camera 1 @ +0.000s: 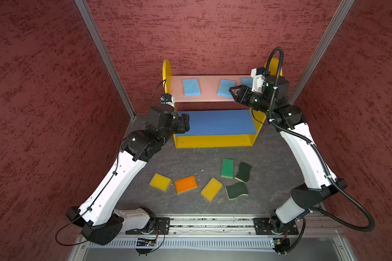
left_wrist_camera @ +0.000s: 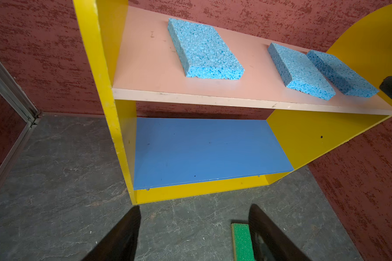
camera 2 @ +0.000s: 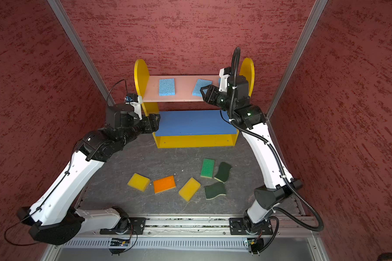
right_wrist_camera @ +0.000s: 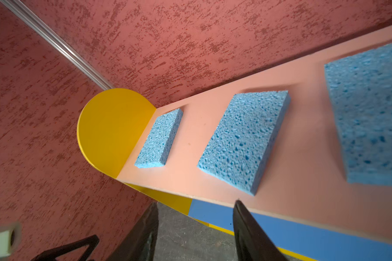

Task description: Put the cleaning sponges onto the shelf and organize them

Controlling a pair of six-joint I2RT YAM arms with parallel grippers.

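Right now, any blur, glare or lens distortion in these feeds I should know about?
Right wrist view: the nearest blue sponge is smeared, the middle blue sponge crisp, the right gripper fingers soft and dark. Left wrist view: pink board sharp, no glare, left gripper fingers blurred. In both top views: wide-angle bend, frame posts splay outward, light even, shadows soft.

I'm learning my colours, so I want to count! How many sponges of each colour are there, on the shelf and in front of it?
Light blue sponges: 3
Yellow sponges: 2
Orange sponge: 1
Bright green sponge: 1
Dark green sponges: 2
Total: 9
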